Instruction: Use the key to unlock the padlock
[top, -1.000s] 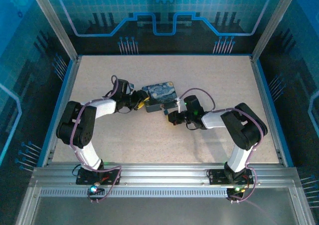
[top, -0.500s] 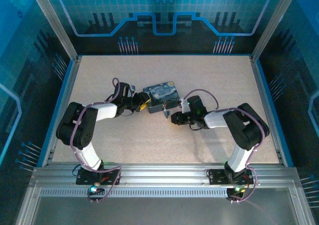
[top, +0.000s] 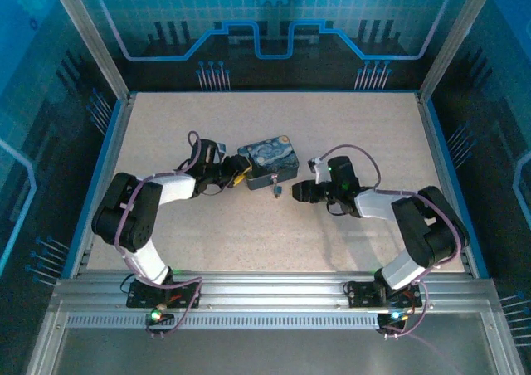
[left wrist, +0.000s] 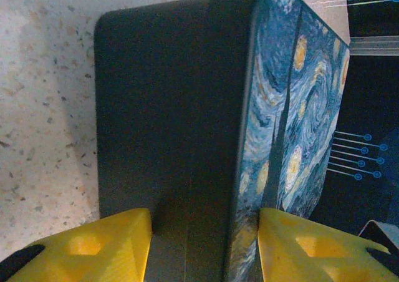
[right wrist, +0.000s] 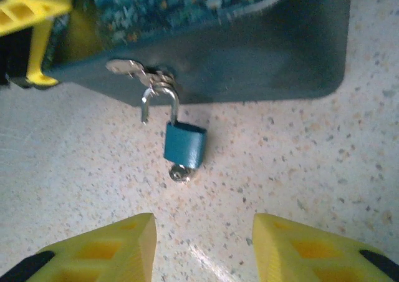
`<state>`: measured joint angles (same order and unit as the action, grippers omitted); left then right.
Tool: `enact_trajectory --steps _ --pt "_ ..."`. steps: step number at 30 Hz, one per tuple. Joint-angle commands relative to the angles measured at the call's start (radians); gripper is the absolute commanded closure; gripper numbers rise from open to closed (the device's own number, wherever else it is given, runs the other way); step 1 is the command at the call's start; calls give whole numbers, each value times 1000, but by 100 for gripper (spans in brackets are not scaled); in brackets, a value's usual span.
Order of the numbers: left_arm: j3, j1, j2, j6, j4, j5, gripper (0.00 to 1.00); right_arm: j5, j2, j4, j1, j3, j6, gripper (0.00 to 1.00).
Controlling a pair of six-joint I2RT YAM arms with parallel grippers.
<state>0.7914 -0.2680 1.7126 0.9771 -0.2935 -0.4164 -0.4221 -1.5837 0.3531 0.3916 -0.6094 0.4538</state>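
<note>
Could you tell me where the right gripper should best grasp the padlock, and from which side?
Probably the padlock by its blue body, across its side edges, from the table side away from the tin. The open right gripper faces it there; the shackle is thin and hooked to the tin, the key fills the bottom.

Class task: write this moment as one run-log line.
left gripper: shut on tin | right gripper: open, apart from padlock | padlock: shackle open, hung on tin | key: in padlock base
</note>
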Motion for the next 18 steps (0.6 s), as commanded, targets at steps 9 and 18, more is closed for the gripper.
enact_trajectory --steps 9,18 --pt "-57 -28 -22 32 71 18 51 -72 -96 139 -14 -126 89 26" --pt "-74 -31 -42 40 69 22 51 -100 -226 183 -16 -233 124 25"
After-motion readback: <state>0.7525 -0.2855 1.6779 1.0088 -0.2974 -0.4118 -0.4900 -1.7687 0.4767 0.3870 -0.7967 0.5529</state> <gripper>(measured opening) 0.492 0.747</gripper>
